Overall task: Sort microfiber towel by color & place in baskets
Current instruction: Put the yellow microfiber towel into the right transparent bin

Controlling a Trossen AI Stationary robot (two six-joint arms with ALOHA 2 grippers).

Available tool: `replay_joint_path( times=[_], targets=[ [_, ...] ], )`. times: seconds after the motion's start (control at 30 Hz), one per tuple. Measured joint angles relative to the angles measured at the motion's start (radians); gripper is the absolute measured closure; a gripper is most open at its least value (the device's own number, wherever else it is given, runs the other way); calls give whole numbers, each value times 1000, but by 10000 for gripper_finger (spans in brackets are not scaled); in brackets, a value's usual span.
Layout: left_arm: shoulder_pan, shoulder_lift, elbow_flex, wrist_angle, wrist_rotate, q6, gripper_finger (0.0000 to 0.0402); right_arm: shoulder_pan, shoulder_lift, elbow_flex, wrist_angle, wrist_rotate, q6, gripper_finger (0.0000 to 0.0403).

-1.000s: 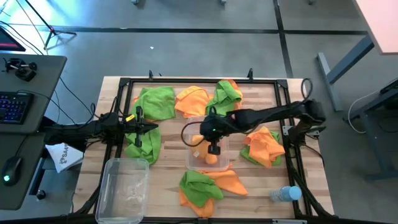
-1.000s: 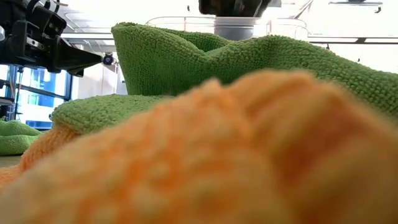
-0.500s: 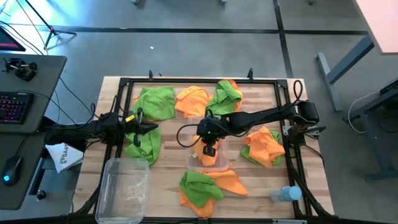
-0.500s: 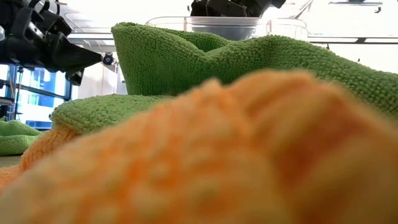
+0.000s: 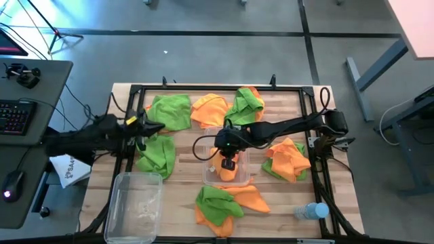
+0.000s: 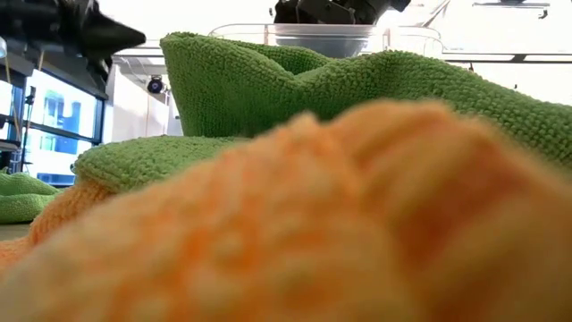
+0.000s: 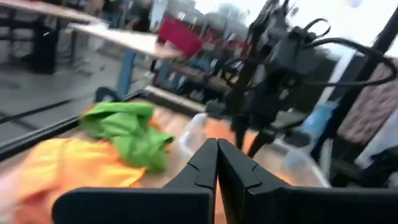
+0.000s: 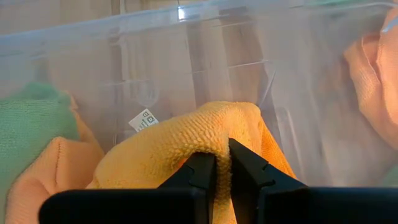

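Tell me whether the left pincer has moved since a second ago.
Yes. In the high view the left pincer has moved up and slightly farther from the empty basket.

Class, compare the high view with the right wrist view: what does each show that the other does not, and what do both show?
Only the high view shows the whole table, the left gripper shut and empty above a green towel, the empty basket, the water bottle and the scattered towels. Only the right wrist view shows the fingers pinching a fold of the orange towel, and a white tag on it. Both show the right gripper on the orange towel inside the centre basket.
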Motion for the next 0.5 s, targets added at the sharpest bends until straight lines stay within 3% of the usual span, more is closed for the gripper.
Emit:
replay_joint_path(
  times=[0.13, 0.27, 0.5],
  targets=[
    [0, 155, 185, -155, -12, 41, 402, 0, -2, 36, -65, -10, -14, 370],
    [0, 306, 325, -198, -21, 74, 402, 0, -2, 122, -153, -24, -67, 363],
    [0, 507, 510, -218, -42, 218, 401, 0, -4, 271, -257, -30, -166, 289]
  ],
)
